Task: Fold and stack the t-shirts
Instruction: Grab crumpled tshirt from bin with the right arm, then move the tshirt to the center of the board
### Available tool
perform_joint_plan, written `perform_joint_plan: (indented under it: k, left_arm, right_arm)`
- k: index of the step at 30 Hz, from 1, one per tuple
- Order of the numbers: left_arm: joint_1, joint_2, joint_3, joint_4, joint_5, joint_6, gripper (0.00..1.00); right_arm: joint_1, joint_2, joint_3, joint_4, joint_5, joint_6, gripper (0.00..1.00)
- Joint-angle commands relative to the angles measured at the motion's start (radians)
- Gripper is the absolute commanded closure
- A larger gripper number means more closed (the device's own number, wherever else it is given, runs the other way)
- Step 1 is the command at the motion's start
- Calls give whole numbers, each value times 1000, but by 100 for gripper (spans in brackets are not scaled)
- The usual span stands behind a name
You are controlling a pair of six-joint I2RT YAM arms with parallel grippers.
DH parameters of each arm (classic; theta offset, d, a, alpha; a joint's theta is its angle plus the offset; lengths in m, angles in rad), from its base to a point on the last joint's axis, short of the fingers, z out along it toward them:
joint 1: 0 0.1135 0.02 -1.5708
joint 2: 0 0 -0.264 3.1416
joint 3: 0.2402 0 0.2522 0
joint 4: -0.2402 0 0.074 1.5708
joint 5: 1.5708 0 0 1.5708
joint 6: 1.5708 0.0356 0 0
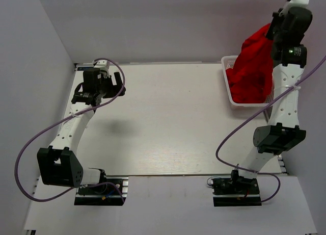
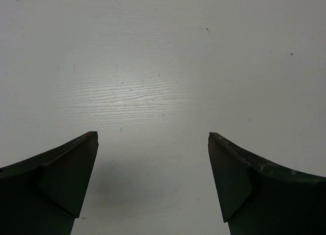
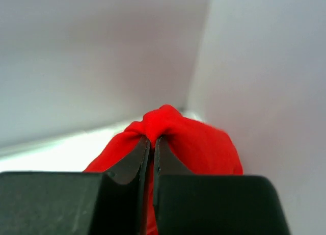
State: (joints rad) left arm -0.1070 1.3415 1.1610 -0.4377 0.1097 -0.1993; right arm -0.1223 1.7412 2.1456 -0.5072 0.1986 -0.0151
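A bright red t-shirt point(image 1: 252, 67) hangs bunched from my right gripper point(image 1: 270, 32), lifted high over the white basket point(image 1: 227, 88) at the far right; its lower part still reaches into the basket. In the right wrist view the gripper point(image 3: 153, 139) is shut on a pinched fold of the t-shirt point(image 3: 204, 143), with red cloth bulging past the fingertips. My left gripper point(image 1: 113, 82) hovers over the far left of the table. It stands wide open point(image 2: 153, 135) with only the bare white table point(image 2: 163, 67) between its fingers.
The white basket sits against the right wall near the back corner, and more red cloth shows inside it. Grey walls close in the table at the left, back and right. Purple cables loop beside both arms.
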Motion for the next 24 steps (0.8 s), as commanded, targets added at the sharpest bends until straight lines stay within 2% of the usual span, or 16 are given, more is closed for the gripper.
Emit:
perform_joint_plan:
  k: [1, 2, 7, 11, 12, 16, 20, 24]
  left_arm:
    - [4, -56, 19, 46, 53, 6, 0]
    - [4, -65, 19, 47, 53, 6, 0]
    - [4, -74, 19, 47, 73, -3, 0]
    - [4, -84, 19, 47, 73, -3, 0]
    - [4, -84, 19, 47, 73, -3, 0]
    - [4, -106, 9, 14, 73, -12, 0]
    - [4, -128, 9, -28, 24, -43, 0]
    - [4, -151, 0, -65, -36, -91, 0]
  right_arm:
    - [12, -46, 117, 146, -169, -28, 100]
    - [15, -51, 132, 169, -182, -26, 100]
    - [33, -107, 129, 335, -517, 81, 100]
    - [53, -111, 108, 491, -792, 245, 100]
    - [64, -108, 93, 525, -926, 335, 100]
    - [110, -83, 36, 631, -1107, 464, 100]
    - [196, -133, -123, 650, -1235, 471, 100]
    - [309, -245, -504, 610, -1122, 327, 100]
